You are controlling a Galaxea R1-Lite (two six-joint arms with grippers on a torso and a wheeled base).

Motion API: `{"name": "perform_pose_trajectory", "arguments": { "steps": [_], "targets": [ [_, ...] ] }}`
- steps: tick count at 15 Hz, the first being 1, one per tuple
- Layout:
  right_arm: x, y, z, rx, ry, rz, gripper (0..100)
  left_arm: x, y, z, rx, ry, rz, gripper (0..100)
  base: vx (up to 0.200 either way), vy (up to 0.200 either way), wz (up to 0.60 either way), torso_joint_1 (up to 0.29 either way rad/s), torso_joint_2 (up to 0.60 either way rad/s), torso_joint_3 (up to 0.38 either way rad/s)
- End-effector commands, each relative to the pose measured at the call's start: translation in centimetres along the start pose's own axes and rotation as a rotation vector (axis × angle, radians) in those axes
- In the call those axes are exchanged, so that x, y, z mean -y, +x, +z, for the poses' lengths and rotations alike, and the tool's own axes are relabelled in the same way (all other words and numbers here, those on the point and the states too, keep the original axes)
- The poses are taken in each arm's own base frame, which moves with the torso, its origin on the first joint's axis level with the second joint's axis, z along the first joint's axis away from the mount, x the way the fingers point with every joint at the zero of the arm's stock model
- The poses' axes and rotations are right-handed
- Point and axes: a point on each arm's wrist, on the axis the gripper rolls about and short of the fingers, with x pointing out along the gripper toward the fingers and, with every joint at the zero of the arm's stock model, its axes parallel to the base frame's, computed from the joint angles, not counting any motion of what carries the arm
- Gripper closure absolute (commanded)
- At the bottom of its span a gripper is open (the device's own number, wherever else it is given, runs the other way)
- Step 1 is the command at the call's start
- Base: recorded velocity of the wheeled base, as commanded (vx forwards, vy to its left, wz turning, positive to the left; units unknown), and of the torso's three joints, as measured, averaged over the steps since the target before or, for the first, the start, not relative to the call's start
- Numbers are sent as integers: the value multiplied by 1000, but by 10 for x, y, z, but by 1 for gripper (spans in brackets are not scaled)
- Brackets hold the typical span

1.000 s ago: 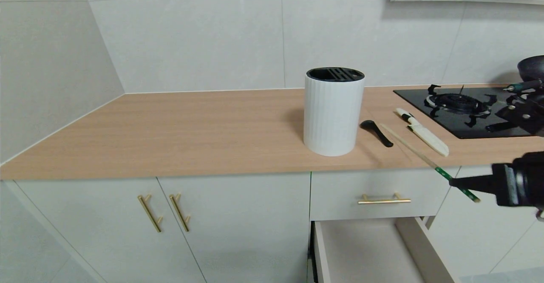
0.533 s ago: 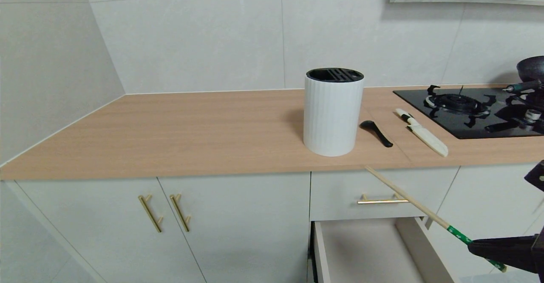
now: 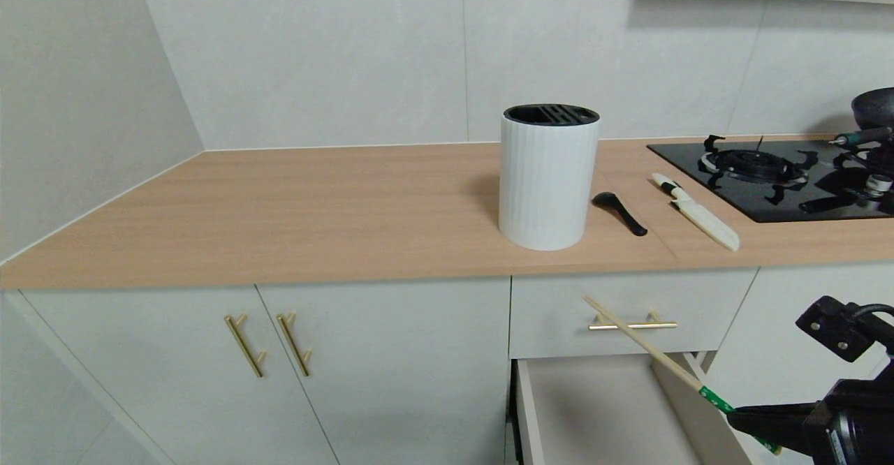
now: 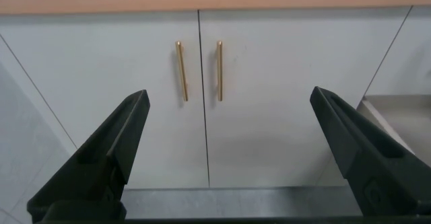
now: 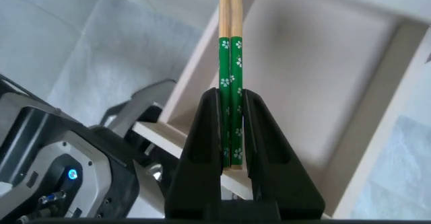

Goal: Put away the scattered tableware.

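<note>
Found chopsticks (image 3: 646, 345) clamped at the green end by right fingers (image 5: 201, 133), long axis running away from them, up and leftward over the open drawer (image 3: 601, 409) (below the worktop (image 3: 279, 213)). Noted left fingers (image 4: 111, 150) spread, farther off.

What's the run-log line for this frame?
right gripper: shut on chopsticks, over open drawer | left gripper: open, empty | spoon, knife: on counter

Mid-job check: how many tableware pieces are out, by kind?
chopsticks: 2, held in the right gripper
spoon: 1
knife: 1
Total: 4
</note>
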Motion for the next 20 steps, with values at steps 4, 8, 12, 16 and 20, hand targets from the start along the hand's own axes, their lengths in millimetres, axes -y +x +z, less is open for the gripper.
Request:
{"name": "perform_pose_trajectory", "arguments": {
  "steps": [4, 8, 12, 16, 20],
  "targets": [
    [2, 8, -6, -50, -12, 3, 100, 0, 0, 0, -1, 0, 1, 0, 0, 0, 0, -181, 444, 261],
    [4, 13, -8, -73, -7, 4, 100, 0, 0, 0, -1, 0, 1, 0, 0, 0, 0, -176, 466, 287],
    [5, 15, -8, -88, -3, 4, 100, 0, 0, 0, -1, 0, 1, 0, 0, 0, 0, -151, 453, 305],
    [5, 18, -9, -104, -12, 6, 100, 0, 0, 0, -1, 0, 1, 0, 0, 0, 0, -91, 336, 242],
    [7, 23, -10, -130, -16, 6, 100, 0, 0, 0, -1, 0, 1, 0, 0, 0, 0, -7, 41, 23]
  ]
}}
